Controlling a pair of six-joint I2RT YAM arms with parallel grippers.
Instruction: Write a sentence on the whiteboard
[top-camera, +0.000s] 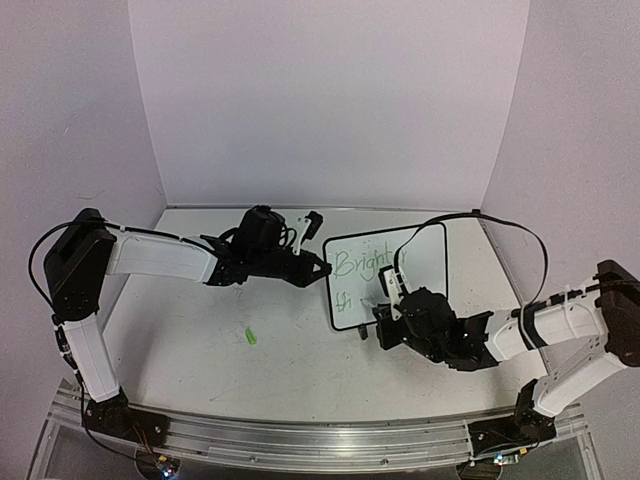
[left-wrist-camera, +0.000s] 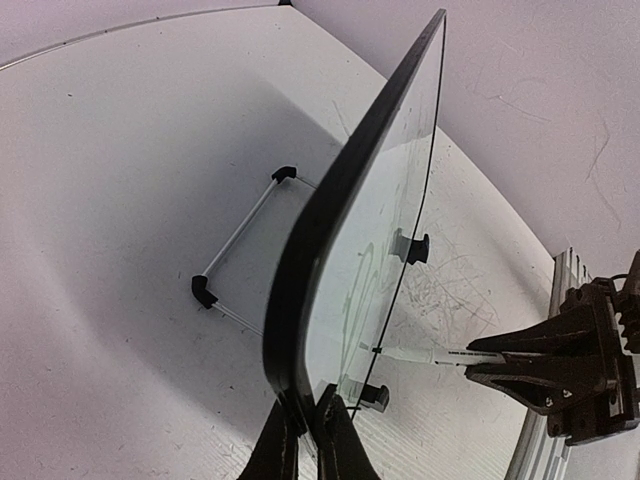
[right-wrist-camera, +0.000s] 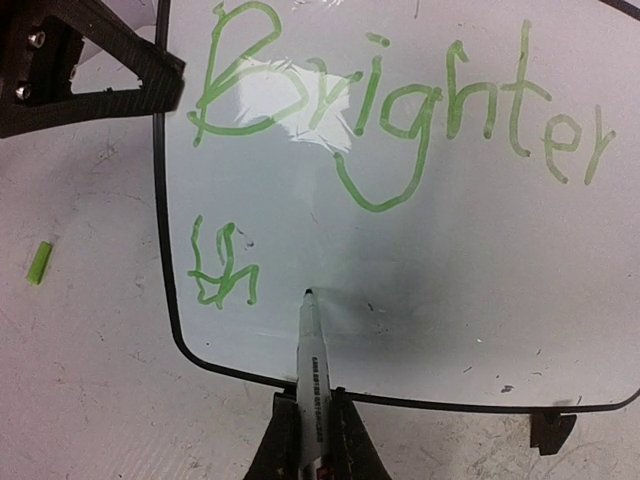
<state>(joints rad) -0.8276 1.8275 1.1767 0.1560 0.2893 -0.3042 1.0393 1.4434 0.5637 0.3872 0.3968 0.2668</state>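
**Top external.** Whiteboard: upright on the table, centre-right. Left gripper: at the board's left edge. Right gripper: at the board's lower front. Green scrap: on the table, well apart from the board.

**Left wrist.** Board seen edge-on, its black frame pinched between the closed jaws. Marker: tip touching the writing face.

**Right wrist.** Sentence: reads "Brighter", with a few green strokes of a second line below left. Jaws clamped around the marker, whose tip rests on the board just right of those strokes.
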